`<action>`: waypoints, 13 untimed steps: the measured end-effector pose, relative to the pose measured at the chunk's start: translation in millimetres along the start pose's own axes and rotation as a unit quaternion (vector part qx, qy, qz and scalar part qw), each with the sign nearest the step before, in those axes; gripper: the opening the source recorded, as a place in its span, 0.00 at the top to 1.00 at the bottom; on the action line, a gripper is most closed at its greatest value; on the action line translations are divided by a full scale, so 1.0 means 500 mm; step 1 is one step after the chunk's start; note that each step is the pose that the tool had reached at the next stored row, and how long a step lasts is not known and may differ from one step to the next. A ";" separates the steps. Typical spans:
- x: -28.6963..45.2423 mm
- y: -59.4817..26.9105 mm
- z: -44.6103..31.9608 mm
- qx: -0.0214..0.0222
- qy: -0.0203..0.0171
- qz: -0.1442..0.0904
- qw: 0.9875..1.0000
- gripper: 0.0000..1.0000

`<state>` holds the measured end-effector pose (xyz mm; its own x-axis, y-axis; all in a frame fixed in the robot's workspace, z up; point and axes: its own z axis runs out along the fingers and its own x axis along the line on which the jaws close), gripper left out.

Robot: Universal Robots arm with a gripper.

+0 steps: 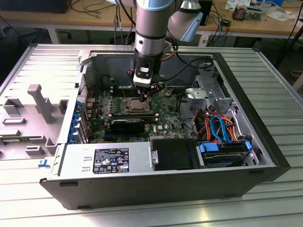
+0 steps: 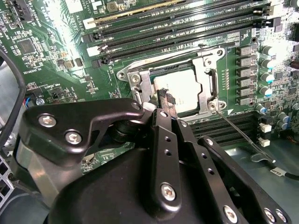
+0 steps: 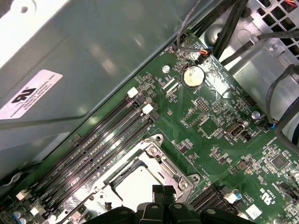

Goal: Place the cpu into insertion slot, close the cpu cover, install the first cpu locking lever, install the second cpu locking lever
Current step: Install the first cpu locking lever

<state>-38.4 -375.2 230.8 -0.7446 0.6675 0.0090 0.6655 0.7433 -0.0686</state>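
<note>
Second wrist view gives you the clearest look. The cpu (image 2: 180,88) lies flat in the insertion slot (image 2: 124,74), and its dull silvery top shows through the square window of the cpu cover (image 2: 204,80), which seems to lie down over it. The gripper (image 2: 166,100) has its fingers pressed together, with nothing between them that I can see. Its tip is at the edge of the cpu, touching it or just above it; I cannot tell which. 1 thin locking lever (image 2: 238,134) sticks out from a corner of the slot and stands free over the green board, so I judge it is not latched.

In the first wrist view the gripper (image 3: 162,191) tip is again at the rim of the cpu (image 3: 133,186), with the long black memory slots (image 3: 93,149) just beside the slot. In the exterior view the arm reaches down into the open computer case (image 1: 236,156) on the counter (image 1: 279,109), and the gripper (image 1: 147,93) hangs near the slot (image 1: 135,105).

For handling, I judge the cpu to be light and stiff but fragile, so hold it by 2 opposite edges and do not press it hard. The cover is thin, stiff sheet metal, best pushed at its free edge. The lever looks like springy wire that pushes back and may slip off smooth fingers, so take it at its hooked end.
</note>
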 end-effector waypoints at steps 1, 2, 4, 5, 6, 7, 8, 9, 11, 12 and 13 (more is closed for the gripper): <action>0.000 0.000 0.000 0.000 0.000 -0.001 1.000 0.89; 0.000 0.000 0.000 0.000 0.000 -0.002 1.000 0.89; 0.000 0.000 0.000 0.000 0.000 -0.004 1.000 0.89; 0.000 0.000 0.000 0.000 0.000 -0.004 1.000 0.89; 0.000 0.000 0.000 0.000 0.000 -0.005 1.000 0.89; 0.000 0.000 0.000 0.000 0.000 -0.006 1.000 0.89; 0.000 0.000 0.000 0.000 0.000 -0.007 1.000 0.89; 0.000 0.000 0.000 0.000 -0.001 -0.007 1.000 0.89; 0.000 0.000 0.000 0.000 -0.001 -0.009 1.000 0.89; 0.000 0.000 0.000 0.000 -0.001 -0.010 1.000 0.89; 0.000 0.000 0.000 0.000 -0.001 -0.010 1.000 0.89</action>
<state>-38.4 -375.2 230.8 -0.7582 0.6519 0.0090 0.6499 0.7569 -0.0687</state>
